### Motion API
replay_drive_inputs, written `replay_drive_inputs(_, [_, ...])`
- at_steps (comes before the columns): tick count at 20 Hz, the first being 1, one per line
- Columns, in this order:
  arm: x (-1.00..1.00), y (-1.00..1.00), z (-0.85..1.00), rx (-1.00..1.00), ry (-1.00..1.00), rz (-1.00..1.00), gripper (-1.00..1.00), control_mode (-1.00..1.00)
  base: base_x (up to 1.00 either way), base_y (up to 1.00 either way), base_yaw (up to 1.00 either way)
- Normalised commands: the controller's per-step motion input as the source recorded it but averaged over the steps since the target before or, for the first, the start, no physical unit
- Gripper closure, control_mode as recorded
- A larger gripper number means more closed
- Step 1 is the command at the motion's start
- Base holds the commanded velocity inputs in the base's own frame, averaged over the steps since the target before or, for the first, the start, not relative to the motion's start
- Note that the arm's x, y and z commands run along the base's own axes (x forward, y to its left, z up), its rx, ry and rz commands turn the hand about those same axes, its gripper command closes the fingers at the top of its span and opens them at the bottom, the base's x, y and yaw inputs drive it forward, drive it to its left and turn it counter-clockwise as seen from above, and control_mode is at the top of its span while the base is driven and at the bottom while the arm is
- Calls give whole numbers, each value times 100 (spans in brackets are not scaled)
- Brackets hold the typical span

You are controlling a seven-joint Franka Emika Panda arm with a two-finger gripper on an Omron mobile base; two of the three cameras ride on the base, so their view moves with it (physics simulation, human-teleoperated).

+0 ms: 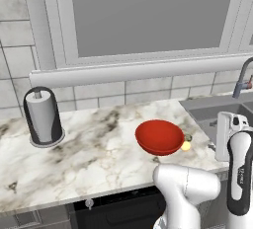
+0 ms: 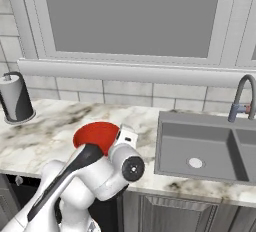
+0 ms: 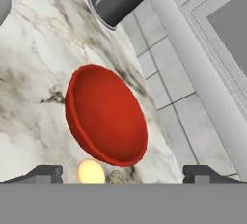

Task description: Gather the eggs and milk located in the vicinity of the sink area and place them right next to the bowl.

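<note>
the marbled white-and-grey stone desk (image 1: 84, 159) runs under a tiled wall and a wide grey window. set into its far end is the grey steel double-basin sink (image 2: 200, 148) with its tall curved grey faucet (image 2: 242, 96); the nearer basin holds nothing but its round drain. at the other end of the desk stands the black-and-grey paper-towel holder (image 1: 43, 117), upright, with a white roll in it, well apart from everything else.

between the two, about midway between the front edge of the desk and the wall, sits the shallow round bright-red glossy bowl (image 1: 159, 136), with nothing inside it in the hand view. the small pale-yellow rounded egg (image 1: 186, 145) lies on the desk touching or just beside the bowl's rim, on the side toward the sink. in the hand view a small mottled greyish object (image 3: 116, 177) sits right by the egg; what it is cannot be told.

the claw (image 3: 123, 175) hangs above the egg and the bowl's edge, its two dark fingers (image 3: 44, 174) spread wide apart and gripping nothing.
</note>
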Motion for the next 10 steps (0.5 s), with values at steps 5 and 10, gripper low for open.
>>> replay_drive_inputs(5, [-2, 0, 5, 0, -2, 0, -100, 100, 1, 0, 0])
replay_drive_inputs(10, [0, 0, 0, 0, 0, 0, -100, 100, -42, -16, 0])
